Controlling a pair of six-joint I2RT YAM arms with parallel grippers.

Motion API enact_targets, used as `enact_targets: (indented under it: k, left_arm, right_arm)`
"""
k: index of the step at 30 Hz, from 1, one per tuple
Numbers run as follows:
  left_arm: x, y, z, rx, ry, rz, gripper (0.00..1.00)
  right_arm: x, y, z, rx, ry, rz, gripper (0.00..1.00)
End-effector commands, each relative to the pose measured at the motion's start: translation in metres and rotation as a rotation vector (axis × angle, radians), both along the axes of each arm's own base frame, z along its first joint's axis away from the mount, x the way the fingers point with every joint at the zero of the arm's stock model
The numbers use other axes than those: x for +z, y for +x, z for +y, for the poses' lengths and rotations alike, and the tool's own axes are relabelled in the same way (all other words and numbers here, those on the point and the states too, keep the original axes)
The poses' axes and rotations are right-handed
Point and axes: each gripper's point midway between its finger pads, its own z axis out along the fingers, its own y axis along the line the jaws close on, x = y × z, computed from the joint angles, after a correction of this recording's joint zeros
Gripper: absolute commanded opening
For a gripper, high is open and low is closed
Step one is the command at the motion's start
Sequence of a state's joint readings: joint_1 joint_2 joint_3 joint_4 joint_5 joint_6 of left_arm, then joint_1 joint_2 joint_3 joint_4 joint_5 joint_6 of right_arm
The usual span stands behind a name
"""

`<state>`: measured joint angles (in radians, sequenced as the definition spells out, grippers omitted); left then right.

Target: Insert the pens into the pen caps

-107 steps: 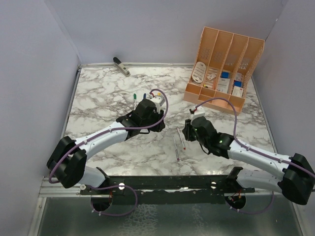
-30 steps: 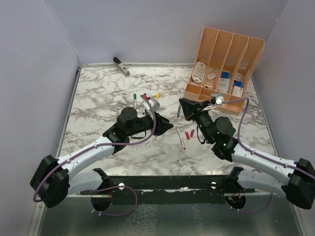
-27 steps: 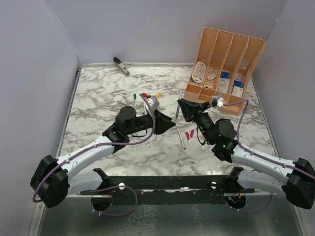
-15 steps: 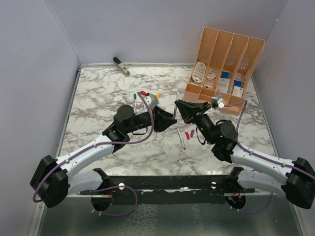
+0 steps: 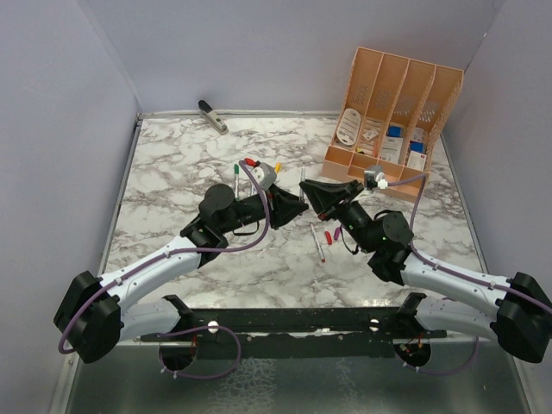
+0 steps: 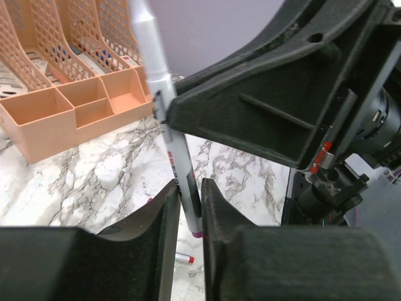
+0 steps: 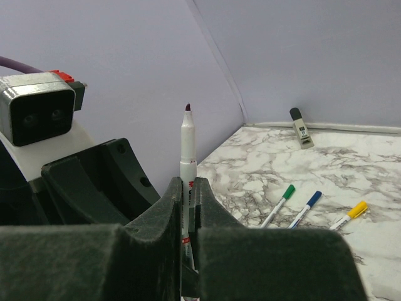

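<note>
A silver-grey pen point(image 7: 187, 147) stands upright between my two grippers above the middle of the table, its dark magenta tip on top. My right gripper point(image 7: 188, 188) point(image 5: 308, 188) is shut on its middle. My left gripper point(image 6: 189, 195) point(image 5: 298, 204) faces it and is shut on the pen's point(image 6: 178, 169) lower end, just above the magenta butt. On the marble below lie a red cap point(image 6: 183, 258) point(image 5: 328, 236) and another pen point(image 5: 316, 242). Pens with a green end point(image 7: 279, 204), a blue end point(image 7: 305, 207) and a yellow end point(image 7: 349, 213) lie further left.
An orange desk organiser point(image 5: 392, 112) point(image 6: 75, 106) stands at the back right. A grey-black stapler-like object point(image 5: 212, 116) point(image 7: 299, 127) lies at the back left by the wall. Purple walls close the table on three sides.
</note>
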<state>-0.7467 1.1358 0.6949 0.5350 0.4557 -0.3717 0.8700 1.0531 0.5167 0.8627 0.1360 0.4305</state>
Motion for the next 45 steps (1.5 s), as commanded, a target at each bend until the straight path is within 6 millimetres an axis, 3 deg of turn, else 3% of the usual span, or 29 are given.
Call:
enact_targets:
  k: [1,3,24,29,33,35,38,41,45]
  left_arm:
    - [0.020,0.007,-0.002,0.021,-0.049,-0.043,0.10]
    - [0.019,0.008,-0.002,0.028,-0.048,-0.037,0.00]
    - [0.024,0.004,0.001,0.019,-0.076,-0.066,0.00]
    - [0.012,0.007,0.005,0.056,-0.055,-0.040,0.00]
    - [-0.009,0.013,0.011,0.104,-0.004,-0.007,0.00]
    - [-0.017,0.015,0.013,0.120,0.015,0.005,0.00]
    - [-0.025,0.017,0.017,0.142,0.038,0.017,0.00]
    - [-0.032,0.019,0.020,0.165,0.064,0.030,0.00]
    - [-0.041,0.022,0.024,0.192,0.100,0.051,0.00]
  right_arm:
    - [-0.001,-0.003,0.005,0.032,0.004,-0.004,0.01]
    - [-0.002,-0.004,0.007,0.042,0.000,-0.003,0.01]
    - [-0.006,-0.002,0.011,0.050,-0.025,0.003,0.01]
    - [0.005,0.005,-0.010,-0.065,-0.043,-0.022,0.32]
    - [0.008,0.012,-0.037,-0.194,-0.049,-0.006,0.47]
    - [0.004,0.015,-0.051,-0.255,-0.060,0.010,0.50]
    - [-0.005,0.019,-0.069,-0.336,-0.078,0.050,0.48]
    - [-0.028,0.029,-0.089,-0.460,-0.131,0.166,0.37]
    - [-0.089,0.042,-0.107,-0.632,-0.352,0.418,0.28]
